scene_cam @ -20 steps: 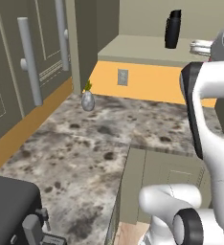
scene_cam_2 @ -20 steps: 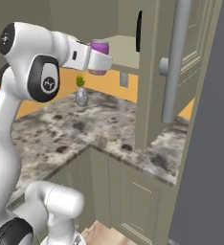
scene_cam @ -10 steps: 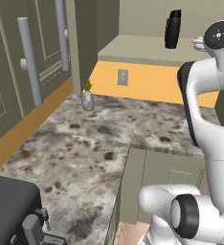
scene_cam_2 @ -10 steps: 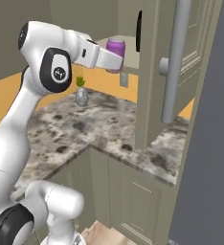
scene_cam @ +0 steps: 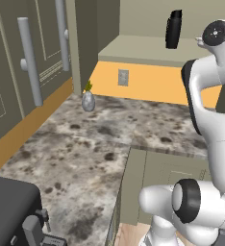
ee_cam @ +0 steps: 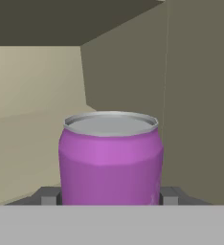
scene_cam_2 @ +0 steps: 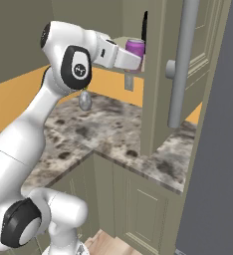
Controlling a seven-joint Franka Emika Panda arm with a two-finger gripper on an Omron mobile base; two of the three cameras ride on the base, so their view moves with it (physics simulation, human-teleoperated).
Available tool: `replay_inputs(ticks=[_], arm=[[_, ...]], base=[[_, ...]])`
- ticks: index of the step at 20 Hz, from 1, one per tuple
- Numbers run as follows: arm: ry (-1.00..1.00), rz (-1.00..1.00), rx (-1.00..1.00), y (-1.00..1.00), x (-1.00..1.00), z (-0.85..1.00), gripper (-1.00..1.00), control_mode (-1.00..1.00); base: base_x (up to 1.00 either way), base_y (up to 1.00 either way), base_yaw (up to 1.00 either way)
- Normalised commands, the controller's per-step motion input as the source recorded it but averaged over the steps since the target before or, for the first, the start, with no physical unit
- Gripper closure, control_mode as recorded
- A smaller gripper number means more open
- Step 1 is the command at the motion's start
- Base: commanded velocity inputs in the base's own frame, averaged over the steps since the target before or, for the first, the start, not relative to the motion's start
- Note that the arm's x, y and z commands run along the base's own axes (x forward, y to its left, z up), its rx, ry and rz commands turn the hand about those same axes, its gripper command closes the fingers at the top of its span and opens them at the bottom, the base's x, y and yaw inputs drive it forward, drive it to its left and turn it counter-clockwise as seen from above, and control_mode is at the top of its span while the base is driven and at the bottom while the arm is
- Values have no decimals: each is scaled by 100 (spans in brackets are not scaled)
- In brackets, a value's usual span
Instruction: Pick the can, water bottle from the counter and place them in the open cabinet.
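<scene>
My gripper is shut on the purple-magenta can, holding it upright at the mouth of the olive-green cabinet. In the hand view the can stands between my fingertips, with the beige shelf and back wall behind it. The black water bottle stands upright on the cabinet shelf, toward its back right. A sliver of the water bottle shows past the door edge. The speckled counter lies below.
A small grey vase with a green sprig stands on the counter near the orange backsplash. The open cabinet door with its long grey bar handle hangs just right of the can. A tall grey door with bar handles is at left.
The arm has lifted and carried the can up and forward toward the cabinet opening; the can is now level with the shelf. The bottle and vase have not moved.
</scene>
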Motion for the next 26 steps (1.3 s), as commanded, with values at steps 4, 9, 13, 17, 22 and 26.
replay_inputs(ticks=[4, 9, 13, 17, 22, 26], arm=[[0, 0, 0, -30, 28, 0, 100, -100], [0, 0, 0, -27, 26, -11, 100, -100], [-2, 0, 0, -29, 24, -16, 100, -100], [-5, 0, -3, -27, 24, -16, 100, -100], [-7, 0, -5, -14, 25, -19, 100, -100], [-7, 0, -5, -6, 29, -16, 100, -100]], base=[[0, 0, 0], [0, 0, 0], [0, 0, 0], [0, 0, 0], [0, 0, 0], [0, 0, 0]])
